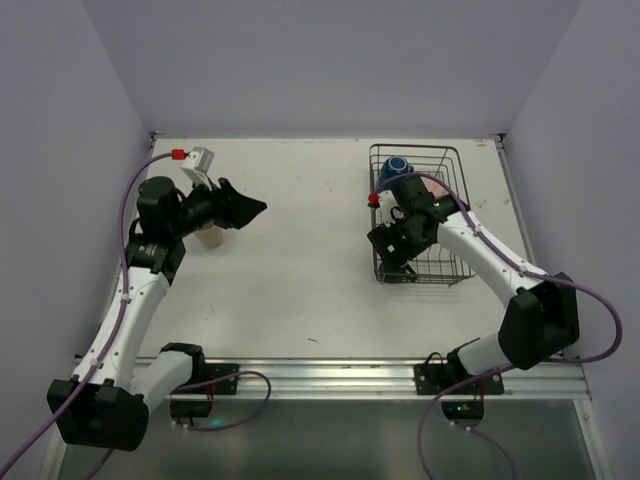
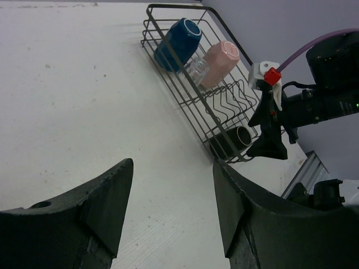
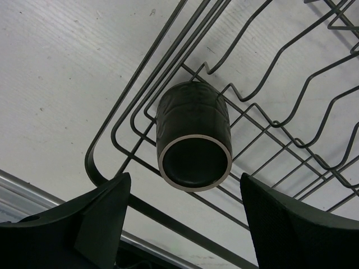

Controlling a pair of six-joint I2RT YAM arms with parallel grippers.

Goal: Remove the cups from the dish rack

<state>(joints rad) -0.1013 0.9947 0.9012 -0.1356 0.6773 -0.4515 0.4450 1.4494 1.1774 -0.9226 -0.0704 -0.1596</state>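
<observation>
At near corner of dish rack (image 1: 415,147): dark brown mug (image 3: 193,134) on its side; right gripper (image 3: 185,190) spread wide to straddle it; left gripper (image 2: 172,168) open, empty.

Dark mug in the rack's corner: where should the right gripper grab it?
Across its round wall just behind the rim, coming from the mouth end. The dark mug lies on its side in the rack, mouth toward the open right gripper; no handle shows.

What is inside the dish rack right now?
Dish rack holds a blue mug, pale pink cup, small clear glass between them, and dark brown mug on its side. From above, the right arm hides part.
</observation>
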